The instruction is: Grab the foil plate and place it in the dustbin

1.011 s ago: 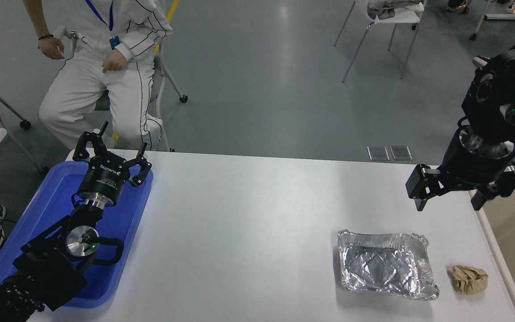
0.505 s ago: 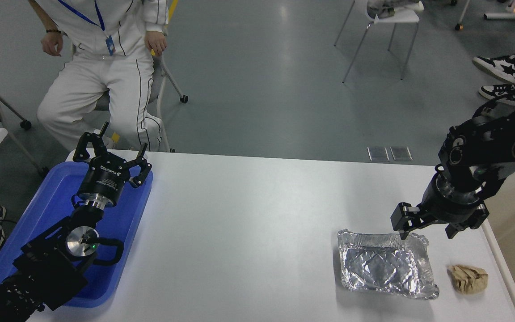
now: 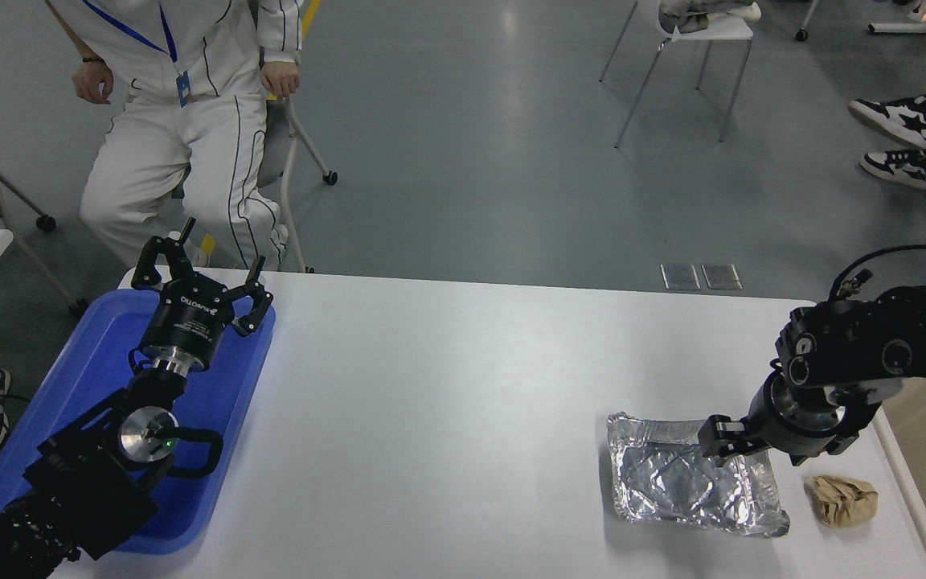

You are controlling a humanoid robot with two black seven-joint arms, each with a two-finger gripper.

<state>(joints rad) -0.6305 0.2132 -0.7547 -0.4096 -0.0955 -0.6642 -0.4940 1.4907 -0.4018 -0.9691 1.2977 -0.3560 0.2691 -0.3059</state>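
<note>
Nearest to me, at the right front of the white table (image 3: 447,386), lies the foil plate (image 3: 676,490), a shiny, crinkled aluminium tray, rectangular with rounded corners and a shallow rim. It rests flat on the table. Just beside it to the right sits a small crumpled brown paper wad (image 3: 842,499), apart from the foil.

My right gripper (image 3: 756,450) is at the plate's far right corner. One finger shows inside the rim and another outside it, so I read the jaws as open at that edge, not yet pinched on it; whether either pad touches the foil I cannot tell.

Beyond the table's right edge is the dustbin (image 3: 901,474), a large beige plastic bin with a thick pale rim, only partly in view.

At the lower left my left gripper (image 3: 200,283) hangs parked over a flat blue plastic tray (image 3: 101,362), fingers spread and holding nothing. A person in white clothing (image 3: 182,121) sits past the table's far side.

My worry is the foil itself. It is thin and soft, so a pinch on one corner could crush the rim or let it slip free. Lifted from one edge, the plate may sag, swing and catch the bin's rim. A sideways drag could also knock the paper wad.
</note>
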